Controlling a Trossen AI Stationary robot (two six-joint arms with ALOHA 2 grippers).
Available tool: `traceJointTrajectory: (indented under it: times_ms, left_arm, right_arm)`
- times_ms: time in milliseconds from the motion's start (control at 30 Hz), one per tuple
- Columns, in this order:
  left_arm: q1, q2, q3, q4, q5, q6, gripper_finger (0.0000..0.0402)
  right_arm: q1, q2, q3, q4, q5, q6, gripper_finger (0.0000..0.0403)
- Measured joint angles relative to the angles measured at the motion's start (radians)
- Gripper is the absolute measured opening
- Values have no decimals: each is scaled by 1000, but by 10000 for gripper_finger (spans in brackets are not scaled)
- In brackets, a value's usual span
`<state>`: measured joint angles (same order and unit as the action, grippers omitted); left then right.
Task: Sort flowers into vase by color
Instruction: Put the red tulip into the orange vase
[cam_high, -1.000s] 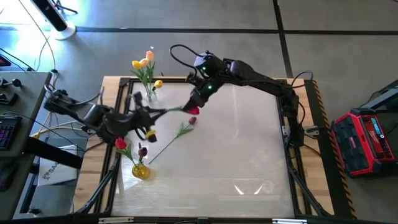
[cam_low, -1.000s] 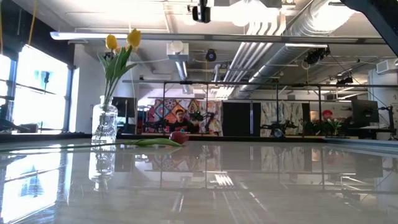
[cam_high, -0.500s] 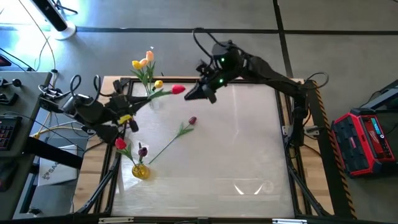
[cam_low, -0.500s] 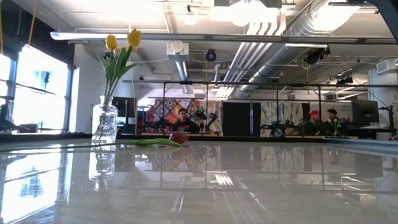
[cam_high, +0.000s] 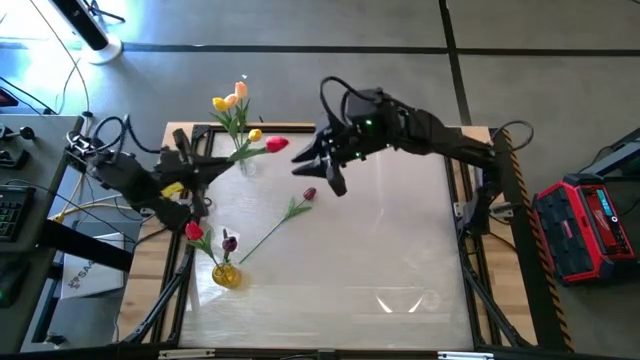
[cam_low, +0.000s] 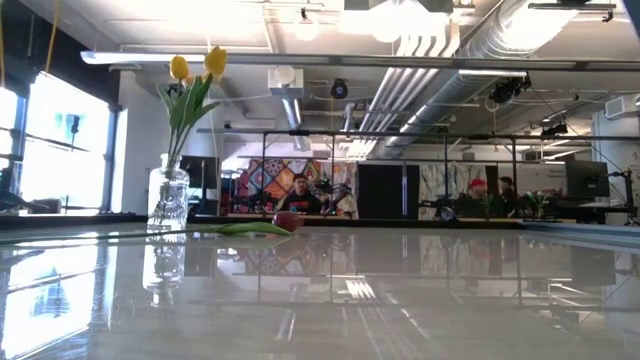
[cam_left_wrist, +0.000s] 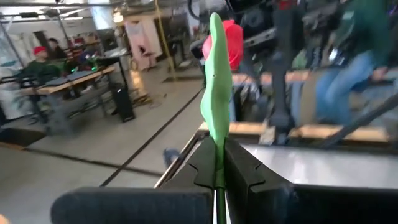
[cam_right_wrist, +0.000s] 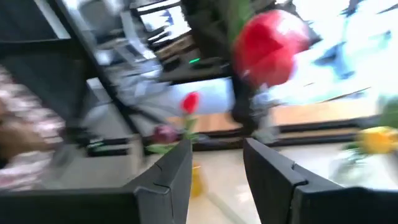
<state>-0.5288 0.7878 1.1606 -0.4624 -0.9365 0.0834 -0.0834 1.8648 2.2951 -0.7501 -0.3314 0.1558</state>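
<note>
My left gripper (cam_high: 198, 173) is at the table's far left, shut on a red tulip (cam_high: 277, 144) whose stem reaches over the clear vase (cam_high: 243, 162) of yellow and peach tulips (cam_high: 228, 100). In the left wrist view the stem and leaf (cam_left_wrist: 214, 112) rise from my gripper (cam_left_wrist: 218, 177) to the red head (cam_left_wrist: 227, 43). My right gripper (cam_high: 316, 172) is open and empty, just right of that head; its wrist view (cam_right_wrist: 217, 171) shows the head (cam_right_wrist: 270, 46) close ahead. A dark red tulip (cam_high: 308, 194) lies flat on the table. A yellow vase (cam_high: 226, 276) holds a red (cam_high: 193, 230) and a maroon tulip (cam_high: 229, 241). My left gripper pinches the red tulip's thin green stem (cam_left_wrist: 217, 163) between its two fingers, where the leaf joins, a short way from the head. The fingers point toward the table's right, and the stem runs out ahead along them. The tulip is lifted clear of the table, head end farthest out.
The low view shows the clear vase (cam_low: 168, 205) at the far left and the lying tulip (cam_low: 285, 221) on the glossy table top. Black frame rails (cam_high: 470, 200) run along the table's sides. People sit in the room beyond the table.
My left gripper has drawn back toward the table's left and far edge with the red tulip, which has risen higher and now reaches over the clear vase. My right gripper has come away from the tulip's head, gone toward the far edge, then back a little.
</note>
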Motion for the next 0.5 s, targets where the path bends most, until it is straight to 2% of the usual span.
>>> traceJointTrajectory:
  times_ms: [133,300,400,500]
  left_arm:
    - [-63,-63,-65,78,-9,7,0]
    - [-130,-156,-207,292,23,83,0]
    - [-156,-211,-317,495,83,169,0]
    - [-169,-257,-438,707,145,256,0]
  right_arm:
    - [62,-11,1,12,209,-59,133]
    - [118,-7,1,9,374,-78,134]
    - [134,-8,1,6,428,-57,134]
    - [147,-8,1,-5,435,-41,134]
